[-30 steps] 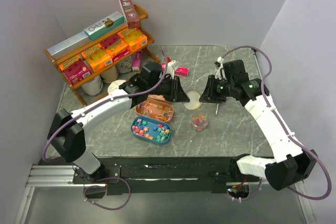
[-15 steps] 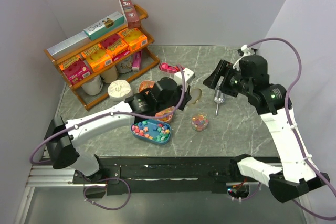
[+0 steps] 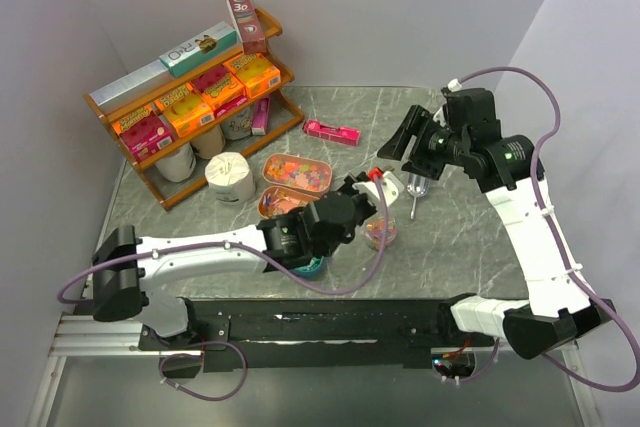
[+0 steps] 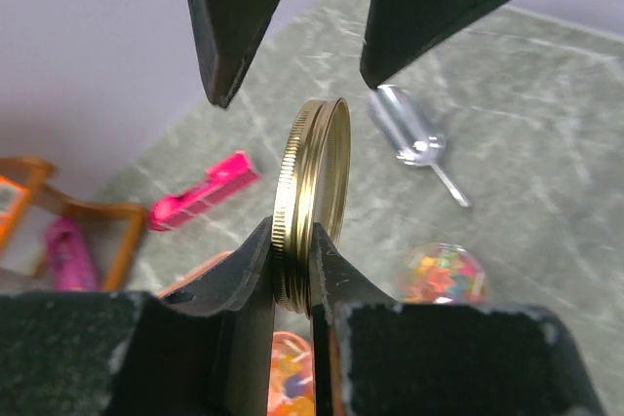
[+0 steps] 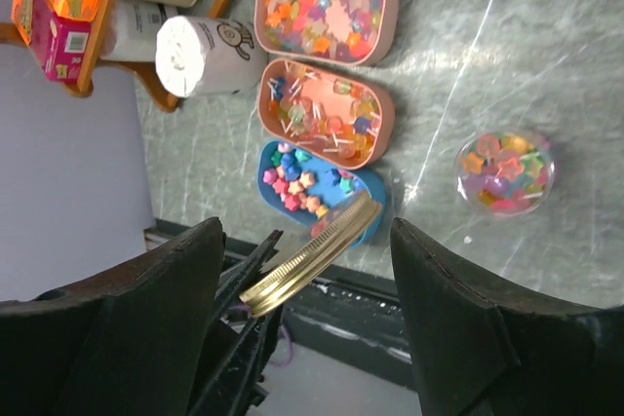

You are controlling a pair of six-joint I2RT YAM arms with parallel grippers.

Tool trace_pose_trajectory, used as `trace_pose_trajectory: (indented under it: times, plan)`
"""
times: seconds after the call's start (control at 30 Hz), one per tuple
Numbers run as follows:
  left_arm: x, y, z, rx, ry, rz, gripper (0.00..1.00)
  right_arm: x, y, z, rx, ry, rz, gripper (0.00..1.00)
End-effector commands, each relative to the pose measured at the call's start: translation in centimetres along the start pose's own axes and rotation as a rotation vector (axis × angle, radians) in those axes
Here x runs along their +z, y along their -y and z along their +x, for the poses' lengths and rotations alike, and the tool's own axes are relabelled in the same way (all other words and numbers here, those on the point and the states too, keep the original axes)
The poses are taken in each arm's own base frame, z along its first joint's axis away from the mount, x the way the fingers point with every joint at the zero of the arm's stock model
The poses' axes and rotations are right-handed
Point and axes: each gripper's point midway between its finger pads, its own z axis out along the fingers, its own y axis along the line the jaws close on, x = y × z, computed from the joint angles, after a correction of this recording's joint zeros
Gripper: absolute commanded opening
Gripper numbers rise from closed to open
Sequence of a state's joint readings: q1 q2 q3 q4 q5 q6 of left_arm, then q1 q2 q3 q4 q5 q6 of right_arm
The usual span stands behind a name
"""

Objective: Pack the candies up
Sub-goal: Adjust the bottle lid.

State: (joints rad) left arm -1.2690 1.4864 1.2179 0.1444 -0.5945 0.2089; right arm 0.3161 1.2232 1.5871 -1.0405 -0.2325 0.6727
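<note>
Candies [image 5: 507,177]: mixed colours; I see a heap of them in the small clear jar [image 5: 460,165], which stands uncovered on the grey desk [image 3: 450,237]; more fill the pink tray [image 5: 386,9], the second pink tray [image 5: 383,132] touching it, and the blue tray [image 5: 266,169] at the near end of that row
Left gripper [image 4: 292,236]: clamped on the gold lid [image 4: 314,192]; I have the lid pinched by its rim, standing on edge, up off the desk
Lid position: in the left wrist view it stands in front of the jar and a little to its left; the top view puts it just beyond the jar, towards the back wall
Right gripper [image 5: 304,229]: fingers well apart, nothing gripped between them; it hangs above the lid without touching it; its two dark tips sit either side of the lid's top edge in the left wrist view
Scoop [image 4: 414,138]: lying flat on the desk beyond the jar, apart from it
Pink box [image 3: 330,131]: flat on the desk, towards the back
Paper roll [image 3: 230,175]: on the desk just left of the pink trays, in front of the wooden shelf [image 3: 268,25]
Shelf load: orange and pink boxes [image 3: 215,87] in a row; longer cartons on top
</note>
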Motion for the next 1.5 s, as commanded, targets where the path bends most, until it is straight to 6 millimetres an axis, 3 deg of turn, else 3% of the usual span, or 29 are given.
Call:
trace_pose_trajectory:
  times: [0.0, 0.3, 0.4, 0.43, 0.73, 0.87, 1.03, 1.13, 1.2, 1.3, 1.47]
  plan:
    - [-0.1, -2.0, -2.0, 0.104, 0.072, -0.192, 0.13, -0.6, 0.0, 1.2, 0.041, -0.037, -0.016, 0.75]
    - [0.8, 0.0, -1.6, 0.127, 0.074, -0.208, 0.14, -0.9, 0.3, 2.6, 0.072, -0.055, -0.039, 0.65]
    - [1.0, 0.9, -1.9, 0.107, 0.080, -0.169, 0.16, -0.9, 0.2, 2.5, 0.075, -0.049, -0.049, 0.55]
    - [0.9, 0.9, -2.1, 0.099, 0.086, -0.164, 0.18, -0.7, 0.4, 2.6, 0.078, -0.051, -0.043, 0.47]
    - [-0.3, 2.8, -3.5, 0.052, 0.113, -0.049, 0.33, 0.4, -0.3, 2.8, 0.094, -0.090, -0.083, 0.26]
    - [-0.8, 3.0, -3.6, -0.006, 0.111, -0.032, 0.33, 0.7, -0.2, 2.5, 0.105, -0.088, -0.087, 0.00]
    - [-1.5, 3.2, -4.0, -0.065, 0.106, 0.007, 0.35, 1.5, 0.4, 2.3, 0.122, -0.088, -0.081, 0.00]
    - [-2.0, 3.6, -4.7, -0.125, 0.113, 0.052, 0.43, 2.0, 1.0, 1.7, 0.130, -0.072, -0.071, 0.00]
    - [-2.0, 4.3, -4.5, -0.161, 0.096, 0.122, 0.55, 2.4, 1.6, 1.1, 0.140, -0.054, -0.056, 0.00]
    - [-1.4, 4.7, -3.1, -0.254, 0.028, 0.196, 0.67, 3.1, 2.9, 0.3, 0.140, -0.025, -0.025, 0.00]
    - [-1.1, 2.6, -2.9, -0.424, 0.007, 0.247, 0.73, 4.5, 5.6, 0.8, 0.154, -0.031, -0.014, 0.00]
